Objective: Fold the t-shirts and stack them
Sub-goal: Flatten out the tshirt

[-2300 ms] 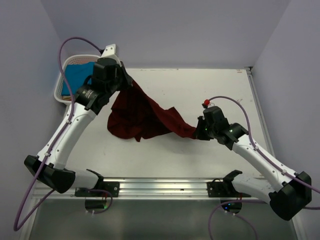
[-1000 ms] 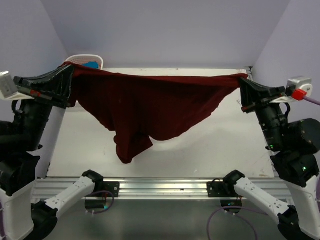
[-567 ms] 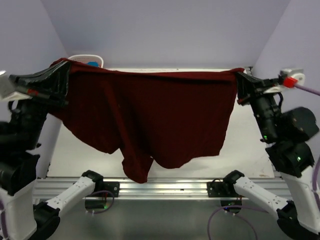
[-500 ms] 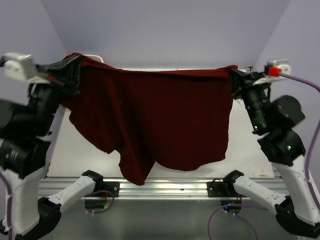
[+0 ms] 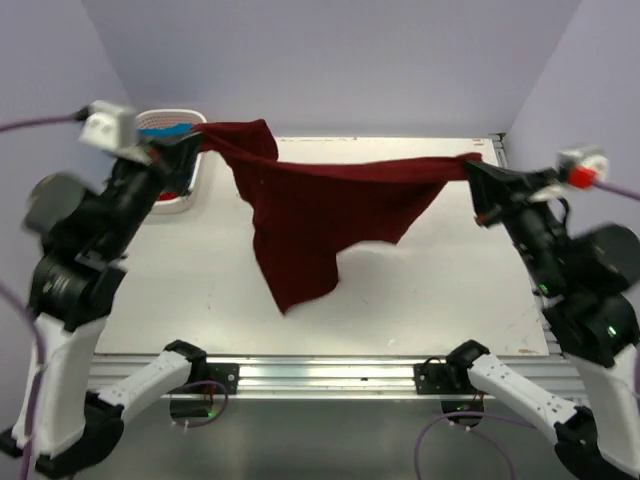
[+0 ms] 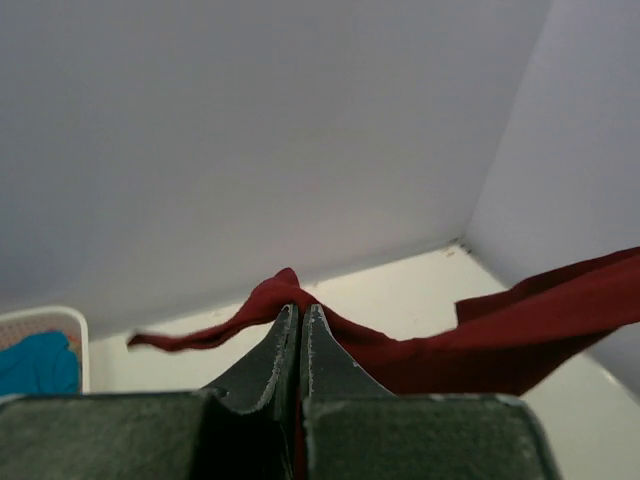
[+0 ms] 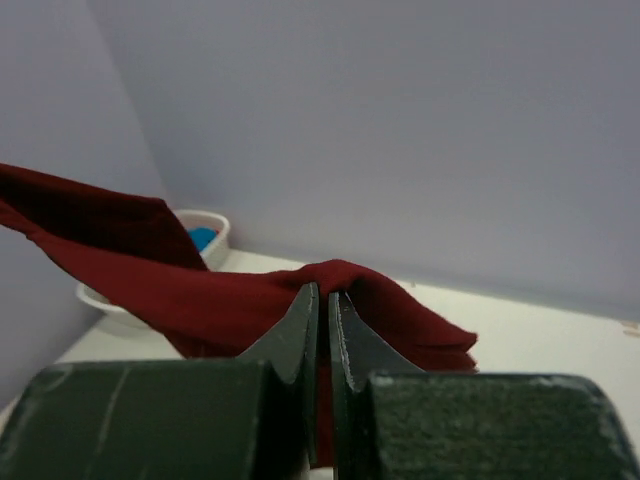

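Maroon t-shirt (image 5: 310,200), soft and limp, hangs mid-frame above the white bench (image 5: 440,290). It is stretched into a sagging band with one pointed tail drooping left of centre. Half a second ago it hung as a broad sheet, and now bare bench shows around it. The slatted white basket (image 5: 186,198) at upper left holds a turquoise t-shirt (image 5: 162,130). Left claw (image 5: 193,143) and right claw (image 5: 468,166) are each pressed together, pinching one end of the maroon cloth.

Soft matt cloth — maroon t-shirt (image 5: 310,210); smooth white plastic — basket (image 5: 175,116).
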Controlling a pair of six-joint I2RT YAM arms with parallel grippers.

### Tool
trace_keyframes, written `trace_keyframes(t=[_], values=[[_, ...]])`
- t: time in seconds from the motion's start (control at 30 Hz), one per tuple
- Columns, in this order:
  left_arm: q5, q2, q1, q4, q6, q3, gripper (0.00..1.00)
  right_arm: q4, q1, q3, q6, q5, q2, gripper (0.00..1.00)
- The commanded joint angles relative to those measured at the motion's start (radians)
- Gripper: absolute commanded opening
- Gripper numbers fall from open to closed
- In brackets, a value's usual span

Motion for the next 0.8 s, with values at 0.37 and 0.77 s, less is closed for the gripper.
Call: trace_keyframes(t=[0.37,0.77], values=[[0.396,-0.37,0.043,0.046,-0.136,0.254,0.0,-0.113,-0.005,0.153,0.12,-0.349,-0.272,0.0],[-0.002,-0.062,0.044,0.227,0.025,-0.276,0.0,-0.058,-0.005,0.024,0.072,0.201,0.22,0.0]])
